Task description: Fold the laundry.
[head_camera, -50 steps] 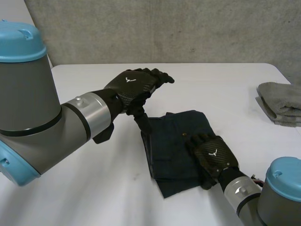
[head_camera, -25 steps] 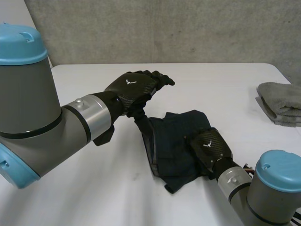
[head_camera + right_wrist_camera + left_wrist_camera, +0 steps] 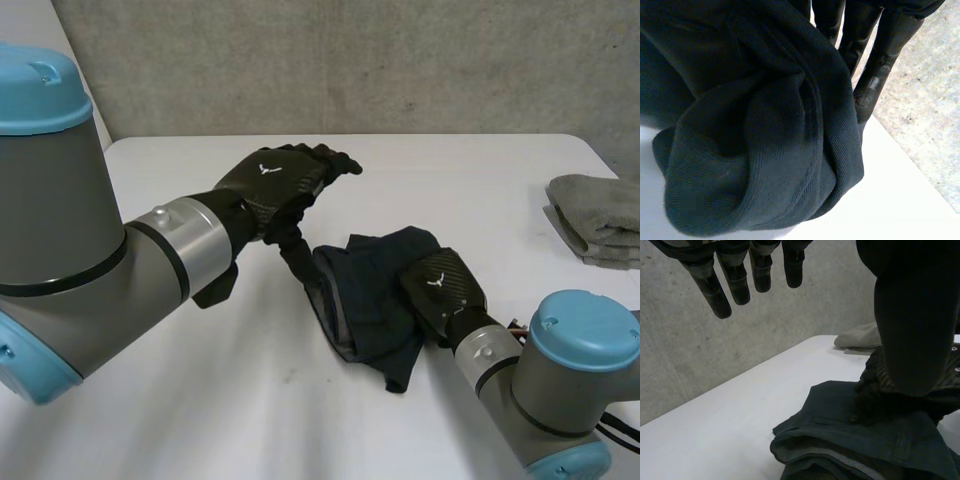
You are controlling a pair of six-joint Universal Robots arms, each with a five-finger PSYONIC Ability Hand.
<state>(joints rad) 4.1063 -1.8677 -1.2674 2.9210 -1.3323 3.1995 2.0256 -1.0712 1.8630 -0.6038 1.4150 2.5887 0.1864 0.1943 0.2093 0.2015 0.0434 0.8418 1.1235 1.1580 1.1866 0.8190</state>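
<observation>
A dark blue garment [image 3: 362,292] lies bunched in the middle of the white table [image 3: 180,400]. My right hand [image 3: 443,290] sits on its right side, and the cloth is gathered up against the palm. In the right wrist view the garment [image 3: 750,125] bulges in folds in front of the hand's fingers [image 3: 880,65]. My left hand [image 3: 275,180] hovers open above the table, up and to the left of the garment, holding nothing. The left wrist view has its straight fingers [image 3: 735,280] over the garment [image 3: 840,440], with my right hand [image 3: 875,385] on the cloth beyond.
A folded grey towel [image 3: 598,215] lies at the table's right edge, also beyond the garment as the grey towel [image 3: 860,337] in the left wrist view. A concrete wall stands behind the table. Bare tabletop stretches to the left and in front.
My right hand has closed on the flat folded garment, bunching it into a heap. The left hand has barely moved.
</observation>
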